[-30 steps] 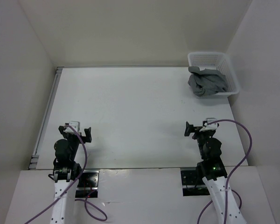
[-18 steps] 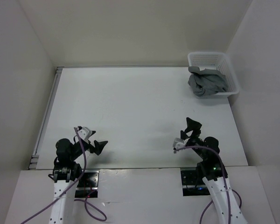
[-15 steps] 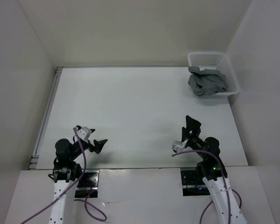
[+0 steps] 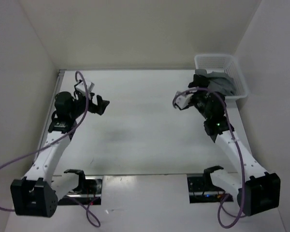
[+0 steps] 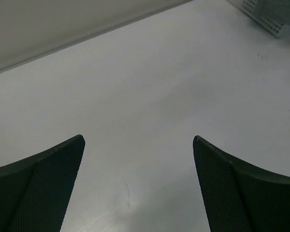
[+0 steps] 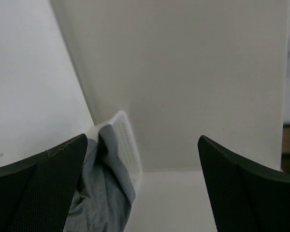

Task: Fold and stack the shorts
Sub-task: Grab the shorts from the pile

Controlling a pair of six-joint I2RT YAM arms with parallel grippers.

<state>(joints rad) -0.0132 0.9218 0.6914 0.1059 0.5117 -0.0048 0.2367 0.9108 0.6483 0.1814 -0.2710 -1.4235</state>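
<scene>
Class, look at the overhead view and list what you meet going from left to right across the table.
left gripper → right gripper → shorts. The basket is left out, since it spans the shorts.

soft cloth shorts, mesh plastic basket

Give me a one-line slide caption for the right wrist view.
Open right end effector faces grey shorts heaped in the white basket.
</scene>
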